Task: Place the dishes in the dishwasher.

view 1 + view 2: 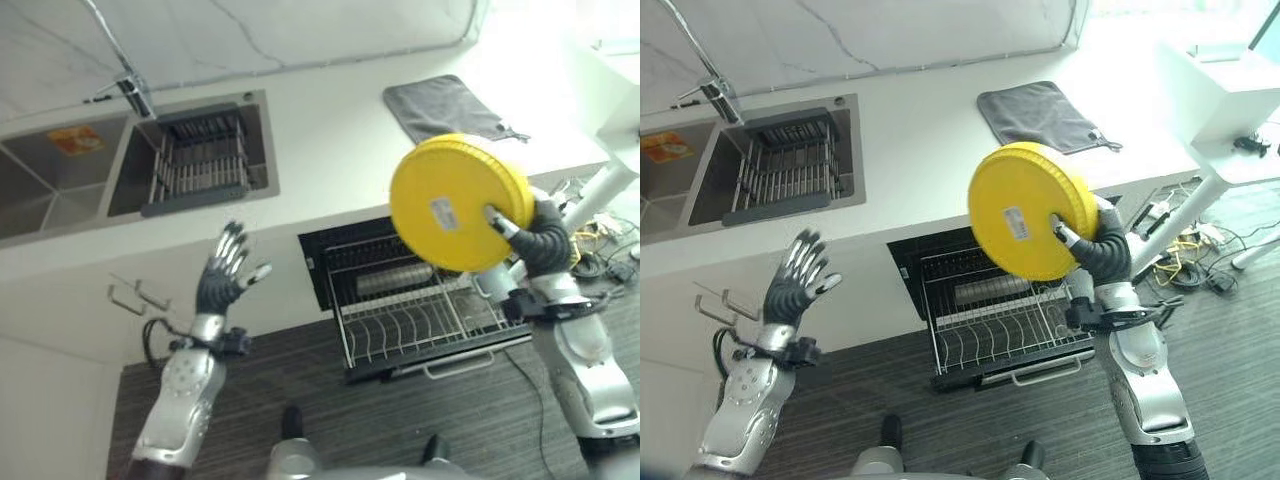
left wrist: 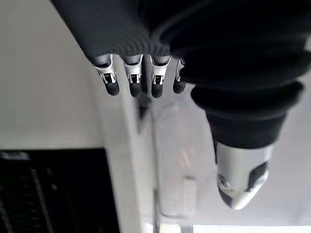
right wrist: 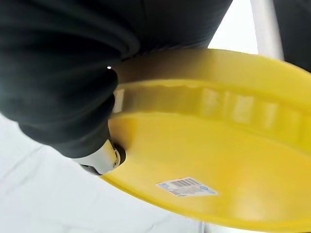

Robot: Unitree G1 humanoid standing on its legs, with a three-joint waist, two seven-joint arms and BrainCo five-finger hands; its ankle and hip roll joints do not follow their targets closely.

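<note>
1. From the left eye view: the right hand is raised and grips a yellow plate by its rim, thumb across the underside and fingers curled behind the edge. The plate is tilted, its underside with a small white label facing the camera. Below that hand the dishwasher stands open under the white counter, and its wire rack is pulled out over the dark floor. Beyond the hand a grey cloth lies on the counter.
2. From the right eye view: the left hand is lifted in front of the counter edge, fingers spread and straight, holding nothing. Beyond it a sink is set in the counter with a dish rack inside and a tap behind. The plate is well apart from this hand, above the pulled-out rack.
3. From the left wrist view: the left hand's fingers reach out straight in a row with the thumb apart from them, nothing between them.
4. From the right wrist view: the right hand's thumb presses on the plate's underside near the rim, just beside the label.
</note>
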